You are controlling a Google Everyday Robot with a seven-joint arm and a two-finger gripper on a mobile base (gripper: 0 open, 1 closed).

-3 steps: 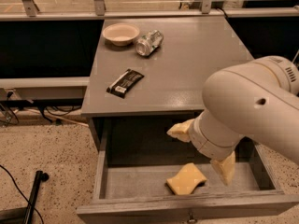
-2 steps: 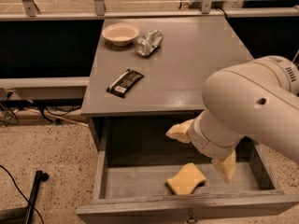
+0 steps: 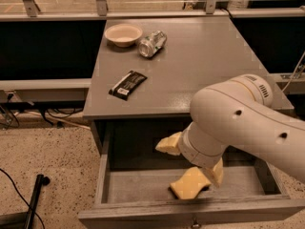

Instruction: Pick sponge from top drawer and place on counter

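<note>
The top drawer (image 3: 143, 213) stands pulled open under the counter (image 3: 200, 61). The pale yellow sponge (image 3: 189, 183) lies flat on the drawer floor, right of centre and near the front panel. My gripper (image 3: 193, 161) reaches down into the drawer on a large white arm. It is open. One yellowish finger (image 3: 168, 145) shows to the upper left of the sponge. The other finger (image 3: 217, 173) is at the sponge's right edge. The sponge's far right part is hidden behind that finger.
On the counter are a pale bowl (image 3: 123, 34), a crushed can (image 3: 152, 43) on its side and a black snack packet (image 3: 127, 84). A black pole (image 3: 35, 194) and cables lie on the speckled floor at left. A glass railing runs behind the counter.
The gripper has moved a little left and down into the drawer, closer to the sponge. The sponge has not moved.
</note>
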